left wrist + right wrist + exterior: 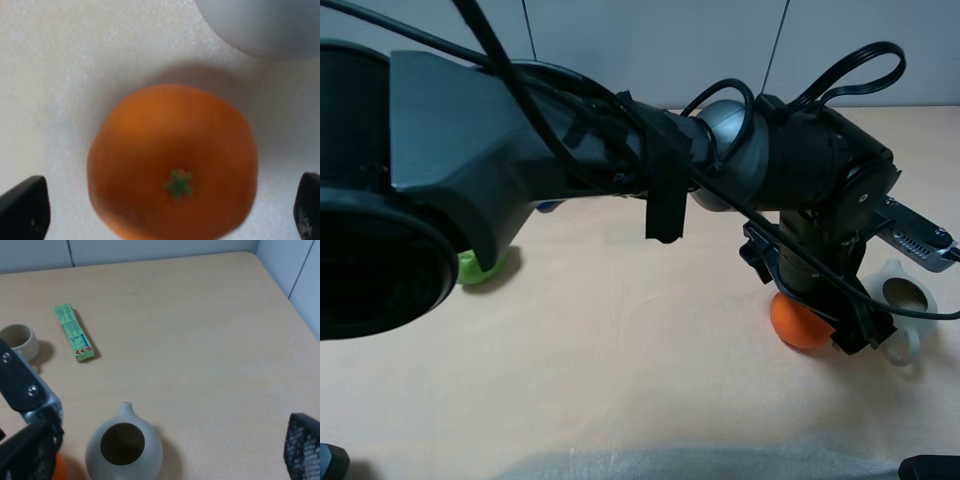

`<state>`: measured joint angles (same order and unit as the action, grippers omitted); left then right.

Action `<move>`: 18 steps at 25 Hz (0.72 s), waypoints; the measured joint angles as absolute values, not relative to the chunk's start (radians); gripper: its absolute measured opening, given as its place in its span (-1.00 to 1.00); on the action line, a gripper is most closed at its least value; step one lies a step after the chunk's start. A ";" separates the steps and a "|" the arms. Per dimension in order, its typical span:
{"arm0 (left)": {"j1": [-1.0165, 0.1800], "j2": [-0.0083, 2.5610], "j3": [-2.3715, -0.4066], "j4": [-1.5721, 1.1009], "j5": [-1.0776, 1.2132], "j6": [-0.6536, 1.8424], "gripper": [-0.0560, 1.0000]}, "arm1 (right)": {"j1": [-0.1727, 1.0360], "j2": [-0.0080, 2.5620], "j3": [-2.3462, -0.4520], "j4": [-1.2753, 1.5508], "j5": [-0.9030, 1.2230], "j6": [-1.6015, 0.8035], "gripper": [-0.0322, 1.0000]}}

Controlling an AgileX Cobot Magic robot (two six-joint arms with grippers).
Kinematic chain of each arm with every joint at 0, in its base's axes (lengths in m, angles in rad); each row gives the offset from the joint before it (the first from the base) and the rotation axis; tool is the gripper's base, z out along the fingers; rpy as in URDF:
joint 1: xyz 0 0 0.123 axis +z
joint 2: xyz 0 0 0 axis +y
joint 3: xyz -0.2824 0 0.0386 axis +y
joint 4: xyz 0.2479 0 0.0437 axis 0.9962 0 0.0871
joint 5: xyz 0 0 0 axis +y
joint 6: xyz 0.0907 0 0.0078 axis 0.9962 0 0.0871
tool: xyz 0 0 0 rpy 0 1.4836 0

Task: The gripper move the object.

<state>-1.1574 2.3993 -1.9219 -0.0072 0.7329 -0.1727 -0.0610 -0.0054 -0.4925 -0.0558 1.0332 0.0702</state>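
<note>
The orange fruit (798, 324) lies on the tan table at the right. My left arm reaches across the middle and its black gripper (828, 305) hangs right over the fruit. In the left wrist view the orange (172, 162), with its green stem mark, fills the gap between the two spread black fingertips (25, 207), which do not touch it. The left gripper (167, 212) is open. My right gripper (165, 460) is open and empty, with one mesh pad (302, 447) showing at the frame edge. A sliver of the orange (59, 467) shows there too.
A white jug (902, 300) stands close beside the orange, also in the right wrist view (123, 447). A green lime-like fruit (478, 266) lies at the left, partly behind the arm. A green box (75, 333) and a small cup (19, 340) lie farther off.
</note>
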 joint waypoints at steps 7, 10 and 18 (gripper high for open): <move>-1.157 2.346 -1.923 -0.007 0.817 -0.172 0.98 | -0.061 -0.005 -0.493 -0.056 1.033 0.070 0.41; -1.157 2.318 -1.934 -0.007 0.865 -0.172 0.98 | -0.061 -0.005 -0.493 -0.056 1.033 0.070 0.41; -1.122 2.240 -1.941 -0.057 0.994 -0.128 0.98 | -0.061 -0.005 -0.493 -0.056 1.033 0.070 0.41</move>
